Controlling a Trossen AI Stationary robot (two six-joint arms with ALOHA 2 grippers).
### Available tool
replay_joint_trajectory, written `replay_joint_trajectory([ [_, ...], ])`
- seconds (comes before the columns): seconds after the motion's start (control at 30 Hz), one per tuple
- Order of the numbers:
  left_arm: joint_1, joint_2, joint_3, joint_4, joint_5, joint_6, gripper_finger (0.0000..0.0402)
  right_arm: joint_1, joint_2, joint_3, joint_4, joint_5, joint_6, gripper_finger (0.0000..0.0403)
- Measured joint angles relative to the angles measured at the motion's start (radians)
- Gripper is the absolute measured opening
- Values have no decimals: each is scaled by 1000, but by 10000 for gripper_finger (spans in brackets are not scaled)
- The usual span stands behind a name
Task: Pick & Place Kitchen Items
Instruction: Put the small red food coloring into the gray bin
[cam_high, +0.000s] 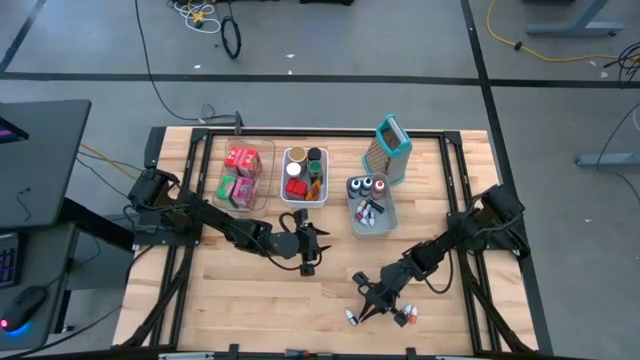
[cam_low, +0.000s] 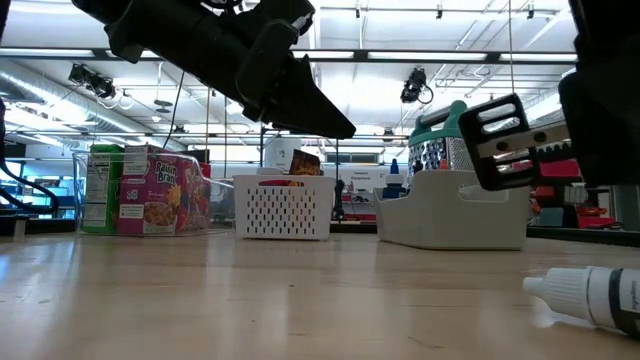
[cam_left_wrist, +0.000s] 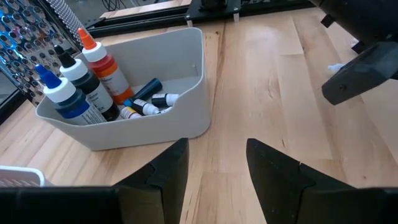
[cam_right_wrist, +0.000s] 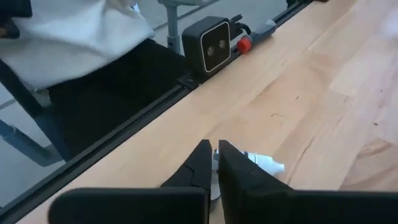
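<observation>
A small white bottle (cam_right_wrist: 264, 163) (cam_high: 352, 318) lies on its side on the wood near the table's front edge. My right gripper (cam_right_wrist: 216, 149) (cam_high: 363, 307) is shut right at it, and its fingers cover the bottle's rear part. Another small bottle with an orange body (cam_high: 408, 316) lies just to the right. My left gripper (cam_left_wrist: 214, 146) (cam_high: 305, 250) hovers open and empty at mid-table, in front of the grey bin (cam_left_wrist: 186, 87) holding several dropper bottles (cam_left_wrist: 81, 87). My right gripper's shut fingers (cam_right_wrist: 236, 165) slant down at the small white bottle from the far right. They hide the place where they meet it, so I cannot tell whether they touch it. The bottle's nozzle (cam_right_wrist: 277, 167) rests on the table.
At the back stand a clear bin with packets (cam_high: 243, 175), a white slotted bin (cam_high: 303, 175), the grey bin (cam_high: 372, 205) and a metal grater (cam_high: 390, 148). The low camera (cam_right_wrist: 208, 45) sits on the front rail. A person in white (cam_right_wrist: 74, 28) is beyond it.
</observation>
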Motion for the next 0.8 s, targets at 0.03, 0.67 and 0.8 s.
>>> replay_joint_trajectory([
  [0.03, 0, 0, 0, 0, 0, 0, 171, -4, -8, 0, -9, 0, 0, 12],
  [0.67, 0, 0, 0, 0, 0, 0, 171, -109, -416, -1, -552, 193, -182, 13],
  [0.8, 0, 0, 0, -1, 0, 8, 171, -146, -571, -1, -672, 465, -270, 13],
])
